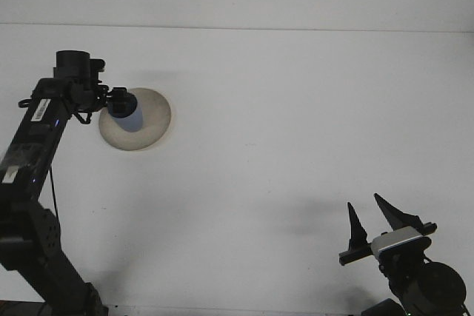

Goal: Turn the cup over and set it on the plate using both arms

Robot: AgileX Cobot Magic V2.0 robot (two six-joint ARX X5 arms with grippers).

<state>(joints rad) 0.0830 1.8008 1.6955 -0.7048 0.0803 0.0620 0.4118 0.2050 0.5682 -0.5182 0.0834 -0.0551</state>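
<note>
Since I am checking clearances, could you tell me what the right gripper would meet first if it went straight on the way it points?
The right gripper points up and away over bare table; its path looks free, with cup and plate far to the left, though depth is unclear.
</note>
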